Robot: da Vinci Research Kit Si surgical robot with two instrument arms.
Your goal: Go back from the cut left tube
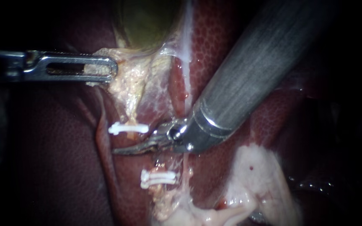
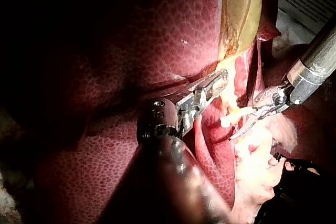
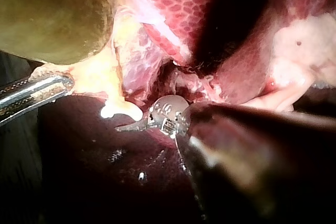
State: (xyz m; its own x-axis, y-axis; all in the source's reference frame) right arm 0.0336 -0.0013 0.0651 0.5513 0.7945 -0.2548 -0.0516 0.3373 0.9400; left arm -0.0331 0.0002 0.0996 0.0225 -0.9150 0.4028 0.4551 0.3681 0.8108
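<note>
White clips (image 1: 128,128) flank R end effector (image 1: 121,150), blades together; L end effector (image 1: 109,69) clamped on gallbladder (image 1: 147,21) edge.

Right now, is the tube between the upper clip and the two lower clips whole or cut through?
Cut through: its stump ends just below the upper clip, and a gap lies before the lower clips.

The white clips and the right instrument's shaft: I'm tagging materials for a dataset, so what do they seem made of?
The upper clip and the lower clips look like opaque white plastic, dull: even colour, no metallic glint. The right instrument's shaft looks dark grey and matte with lengthwise streaks, perhaps coated metal or composite; its end collar shows bright highlights, likely polished metal.
</note>
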